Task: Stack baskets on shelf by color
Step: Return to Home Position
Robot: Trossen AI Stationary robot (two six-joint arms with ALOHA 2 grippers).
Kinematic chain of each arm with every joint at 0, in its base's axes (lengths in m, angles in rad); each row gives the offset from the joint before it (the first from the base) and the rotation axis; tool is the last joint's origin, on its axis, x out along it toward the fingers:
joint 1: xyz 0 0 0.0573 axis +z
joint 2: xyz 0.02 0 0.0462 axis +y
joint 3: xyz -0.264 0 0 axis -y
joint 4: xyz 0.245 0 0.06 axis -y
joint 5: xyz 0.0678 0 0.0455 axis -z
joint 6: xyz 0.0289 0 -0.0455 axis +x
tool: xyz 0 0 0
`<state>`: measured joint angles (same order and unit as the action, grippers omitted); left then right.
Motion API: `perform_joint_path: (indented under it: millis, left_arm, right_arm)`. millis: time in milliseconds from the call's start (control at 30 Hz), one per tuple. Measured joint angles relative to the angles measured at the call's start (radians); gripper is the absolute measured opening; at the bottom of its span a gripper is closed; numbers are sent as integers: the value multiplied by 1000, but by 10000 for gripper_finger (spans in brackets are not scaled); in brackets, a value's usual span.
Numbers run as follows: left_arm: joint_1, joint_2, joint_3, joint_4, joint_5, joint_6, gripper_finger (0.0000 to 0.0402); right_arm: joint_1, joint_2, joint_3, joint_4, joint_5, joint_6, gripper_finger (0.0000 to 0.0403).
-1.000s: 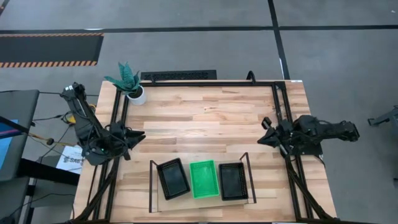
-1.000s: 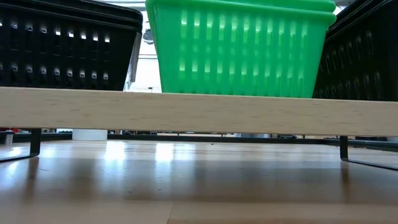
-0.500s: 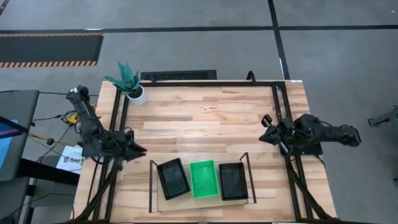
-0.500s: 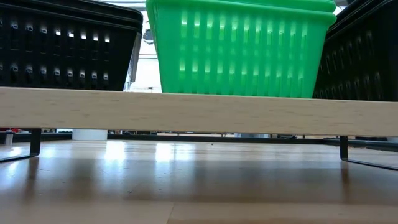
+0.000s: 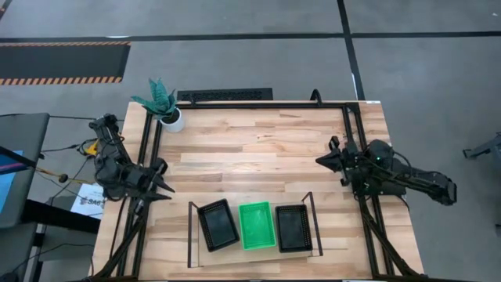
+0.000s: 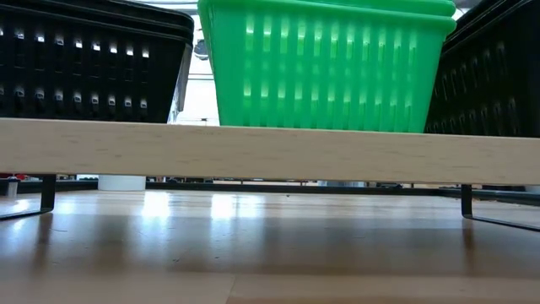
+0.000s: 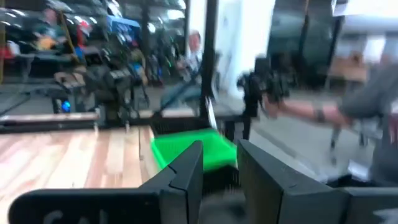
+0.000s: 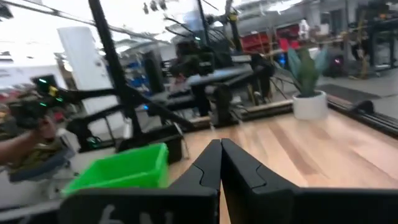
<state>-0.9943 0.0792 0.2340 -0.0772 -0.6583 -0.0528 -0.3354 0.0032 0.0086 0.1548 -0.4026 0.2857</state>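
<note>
Bare wooden table (image 5: 258,149) lies open between the two arms. On the shelf (image 6: 270,152) near its front edge, a green basket stack (image 5: 257,225) sits between two black basket stacks (image 5: 218,225). The mesh plastic looks light and fairly stiff, so a rim wall is probably the best hold. Wire frame ends (image 5: 311,205) hem in the outer stacks. The left gripper (image 5: 164,178) hangs slightly parted and empty at the left side. The right gripper (image 5: 322,160) is pinched closed on nothing at the right.

The table (image 5: 258,153) carries a potted plant (image 5: 168,113) and the shelf (image 6: 270,156), its green basket (image 5: 257,225) between black baskets (image 5: 218,224).
</note>
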Motion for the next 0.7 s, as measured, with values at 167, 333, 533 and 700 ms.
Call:
perform_joint_path:
  millis: [167,333,533,700]
  left_arm:
    - [0,-48,-34,-75,323,-2,86]
    - [2,-78,-103,-41,501,-65,86]
    - [5,-73,-225,112,590,-67,86]
    - [21,-78,-222,103,637,-53,86]
  right_arm:
    - [-9,4,0,-70,-20,-67,33]
    - [24,0,-1,-70,-39,-83,33]
    - [81,2,-1,-71,-41,-100,33]
    - [93,2,-2,-69,-26,-177,33]
